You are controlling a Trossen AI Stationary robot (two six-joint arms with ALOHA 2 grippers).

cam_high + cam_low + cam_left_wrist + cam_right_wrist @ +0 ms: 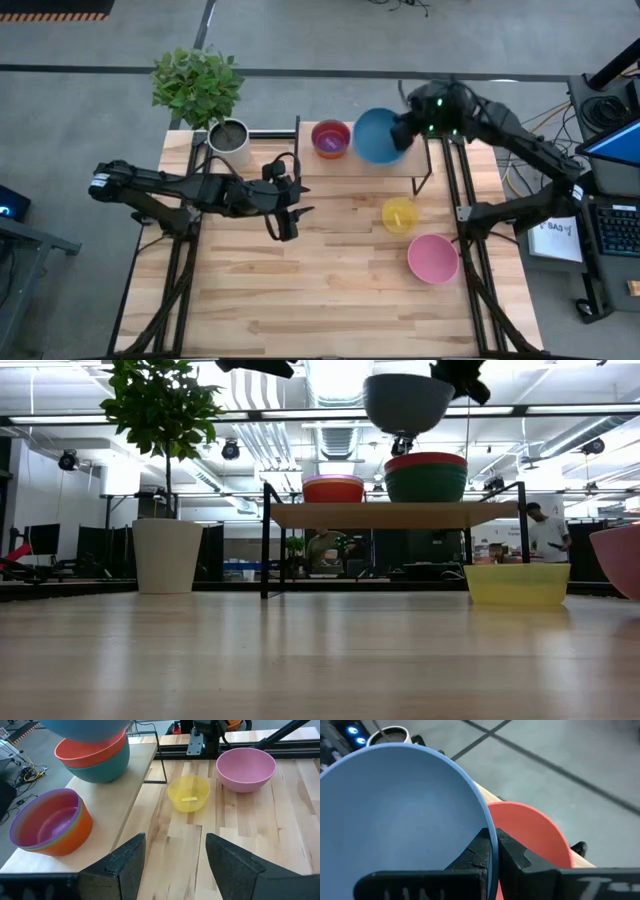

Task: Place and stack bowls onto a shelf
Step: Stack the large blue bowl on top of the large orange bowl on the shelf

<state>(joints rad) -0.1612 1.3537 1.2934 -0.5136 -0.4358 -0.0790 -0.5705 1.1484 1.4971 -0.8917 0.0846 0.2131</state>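
Observation:
My right gripper (403,130) is shut on a blue bowl (377,135), held above the shelf (395,514). Under it a red bowl (425,461) sits nested in a teal bowl (426,484) on the shelf's right part. A purple bowl (47,817) sits nested in an orange bowl (67,837) on the shelf's left part. A yellow bowl (400,215) and a pink bowl (433,258) stand on the table. My left gripper (290,212) is open and empty, left of the shelf's front. A green bowl's rim shows between the purple and orange bowls. My right gripper holds the blue bowl by its rim (491,836), one finger (472,856) inside the bowl and one (520,856) outside. The bowl is lifted clear, mouth up, tilted a little, above the red bowl (532,827).
A grey pot with a green plant (228,135) stands at the table's far left corner, beside the shelf. The shelf's thin black legs (425,170) reach down to the table. Open tabletop (320,300) lies toward the near edge. A person (545,530) shows far behind.

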